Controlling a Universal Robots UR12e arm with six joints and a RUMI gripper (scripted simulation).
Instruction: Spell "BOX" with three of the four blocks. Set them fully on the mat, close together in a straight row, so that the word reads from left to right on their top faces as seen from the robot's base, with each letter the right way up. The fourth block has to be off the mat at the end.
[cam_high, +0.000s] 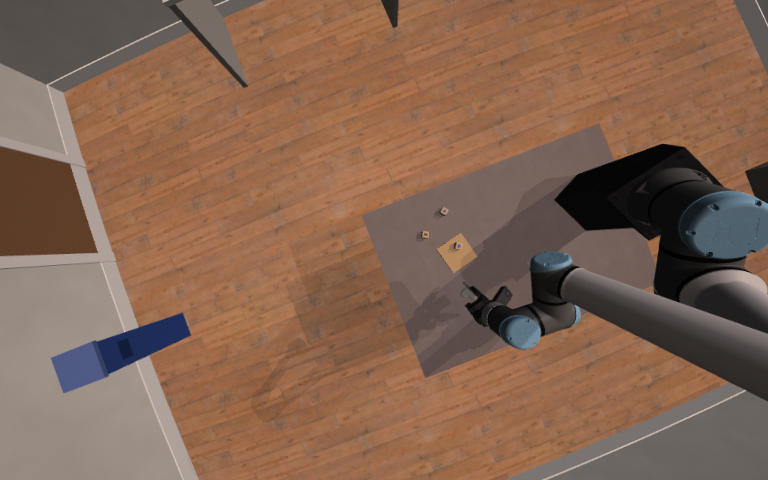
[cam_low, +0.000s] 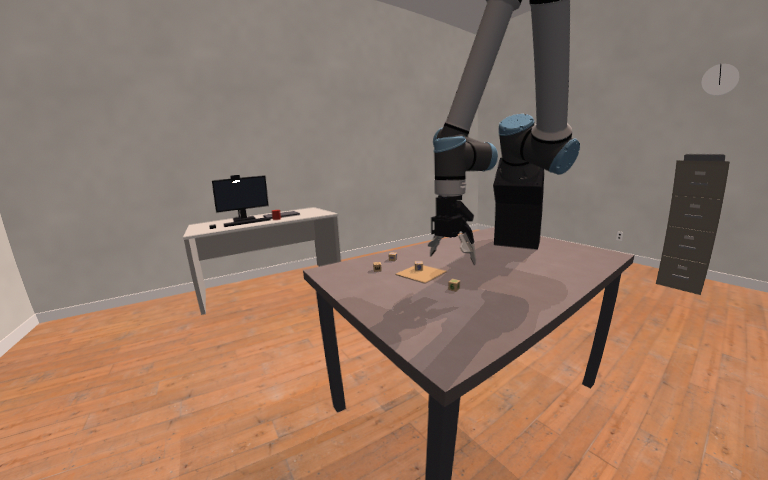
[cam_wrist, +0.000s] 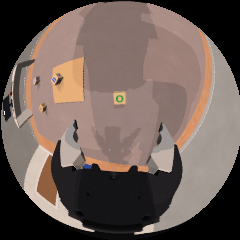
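Green-lettered block (cam_low: 454, 285) (cam_wrist: 119, 98) lies below the open pincer (cam_high: 465, 288) (cam_low: 451, 260) (cam_wrist: 118, 122).

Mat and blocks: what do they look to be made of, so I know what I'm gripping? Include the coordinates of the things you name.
The mat (cam_high: 453, 260) (cam_low: 420, 275) (cam_wrist: 74, 92): perhaps thin cork or card, matte, judging by its flat, even tan.

The blocks, such as the one with the green O (cam_low: 454, 285) (cam_wrist: 119, 98): probably wood with painted letters, going by their pale tan faces and crisp edges, though printed plastic is possible.

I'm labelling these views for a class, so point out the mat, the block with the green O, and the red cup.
Mat (cam_high: 455, 261) (cam_low: 417, 277) (cam_wrist: 75, 92): top, exterior and wrist views, bare surface.
Block with the green O (cam_low: 453, 285) (cam_wrist: 119, 98): exterior and wrist views, body and top face.
Red cup (cam_low: 276, 215): exterior view, side.
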